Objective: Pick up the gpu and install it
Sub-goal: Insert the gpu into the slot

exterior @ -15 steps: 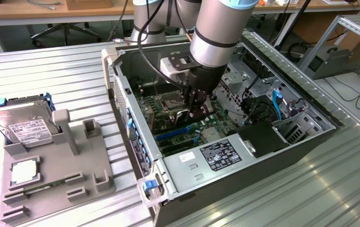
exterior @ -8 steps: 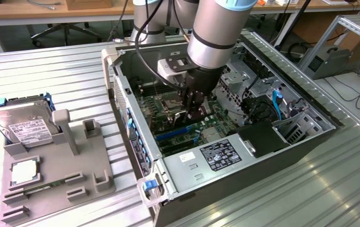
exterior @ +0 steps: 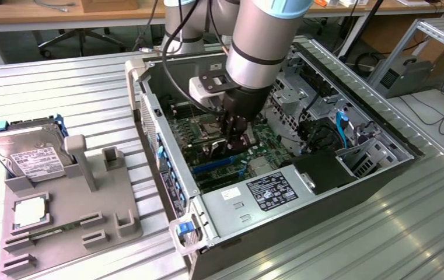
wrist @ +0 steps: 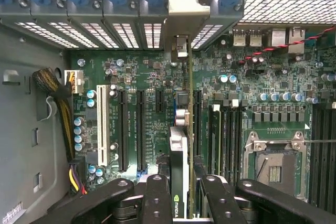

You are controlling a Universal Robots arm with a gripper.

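Ribbed metal worktop (exterior: 74, 87), an open computer case (exterior: 150, 111) lying on its side, and a robot arm reaching down into it.

Standing by, I see the hand (exterior: 233, 135) low inside the case, its dark fingers (wrist: 156, 195) clamped on the gpu (wrist: 178, 153). The card stands on edge between them over the green motherboard (wrist: 152, 77), running parallel to the black expansion slots. Its far metal end reaches the rear grille with the blue clips. I cannot tell whether it sits in a slot. On the exterior view's left, well apart from the case, a grey holder (exterior: 121, 192) carries a silver hard drive (exterior: 27, 149) with blue rails.
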